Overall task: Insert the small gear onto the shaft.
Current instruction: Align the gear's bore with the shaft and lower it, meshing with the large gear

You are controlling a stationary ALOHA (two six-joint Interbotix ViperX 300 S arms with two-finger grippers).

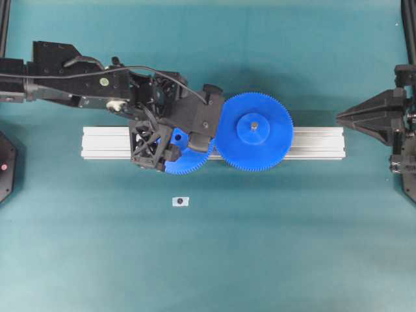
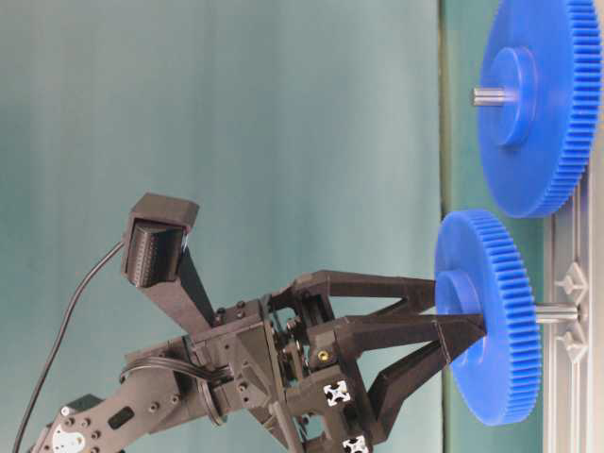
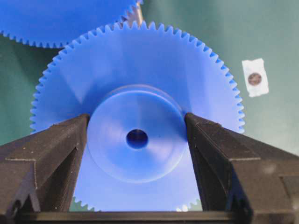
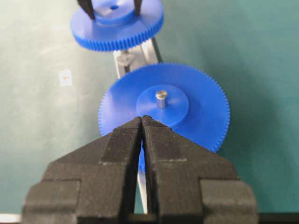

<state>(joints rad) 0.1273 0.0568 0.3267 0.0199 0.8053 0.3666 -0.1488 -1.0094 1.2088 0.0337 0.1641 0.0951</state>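
The small gear (image 2: 495,377) is blue, with a raised hub and a centre hole. My left gripper (image 2: 460,316) is shut on its hub, fingers (image 3: 65,140) pressed to both sides, as the left wrist view (image 3: 137,116) shows. The gear hangs just above the rail, over the shaft (image 2: 557,312). The grey pin shows between gear and rail. The centre hole looks dark, with no pin tip in it. The shaft's silvery bracket (image 4: 125,58) shows under the gear (image 4: 117,28). Overhead, the left gripper (image 1: 182,144) covers much of the gear (image 1: 188,164) and hides the shaft. My right gripper (image 1: 339,117) is shut and empty at the right.
The larger blue gear (image 1: 266,149) sits on its own pin on the aluminium rail (image 1: 312,143), its teeth next to the small gear's. The right gripper (image 4: 142,119) points at it from a distance. A tiny white tag (image 1: 181,201) with a black dot lies in front of the rail.
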